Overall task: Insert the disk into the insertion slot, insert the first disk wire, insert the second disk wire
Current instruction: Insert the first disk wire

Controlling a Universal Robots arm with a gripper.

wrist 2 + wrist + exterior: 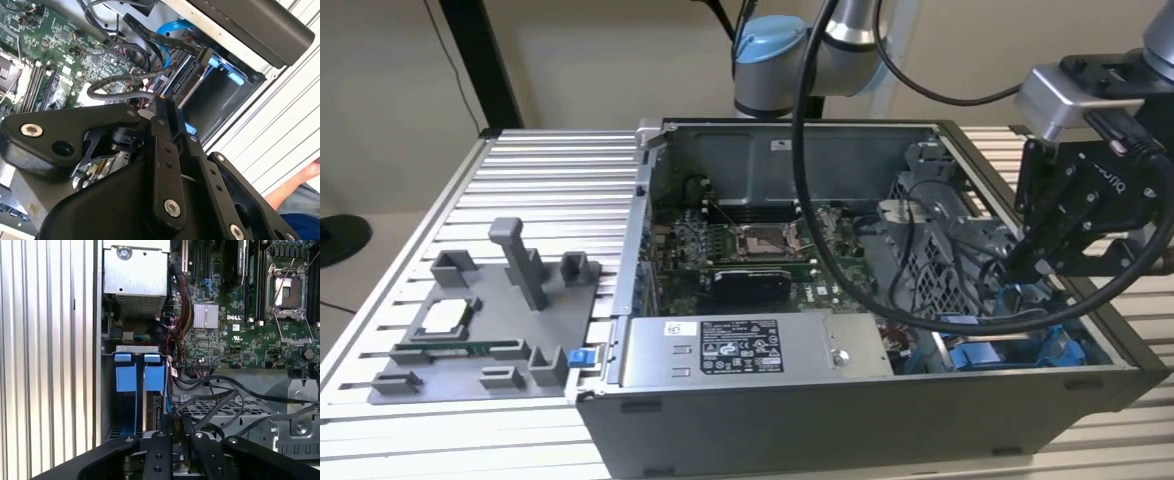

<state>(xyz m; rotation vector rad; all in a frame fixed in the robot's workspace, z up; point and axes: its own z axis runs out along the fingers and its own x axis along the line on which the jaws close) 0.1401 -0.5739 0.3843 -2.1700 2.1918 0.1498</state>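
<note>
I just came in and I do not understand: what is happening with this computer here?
One robot arm works inside an open computer case that lies on a ribbed metal table. Its gripper reaches into the grey drive cage at the exterior view's right, at the insertion slot with blue rails, among loose black cables. A grey parts fixture stands beside the case, at the exterior view's left.

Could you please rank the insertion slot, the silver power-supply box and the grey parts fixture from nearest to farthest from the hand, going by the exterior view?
Measured from the hand, at the exterior view's right:
1. The insertion slot, with blue rails, just below the hand.
2. The power-supply box, inside the case, toward the middle.
3. The grey parts fixture, outside the case, at the exterior view's left.
</note>
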